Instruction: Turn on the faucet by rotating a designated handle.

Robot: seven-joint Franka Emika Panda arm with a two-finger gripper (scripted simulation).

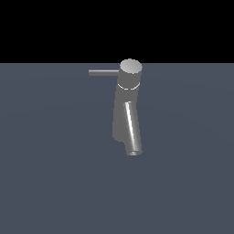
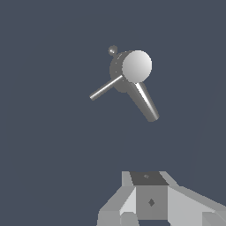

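A grey metal faucet [image 1: 124, 114] stands upright on a flat slate-blue floor [image 1: 45, 183], near the middle of the exterior view. Its round flat cap [image 1: 131, 66] sits on top. A thin straight handle [image 1: 103, 72] sticks out sideways from the cap toward the exterior view's left. A thicker spout [image 1: 132, 130] slants down from the body. In the wrist view, the white gripper [image 2: 152, 207] is well apart from the faucet, touching nothing. Its fingertips are cut off, so I cannot tell whether they are apart or together.
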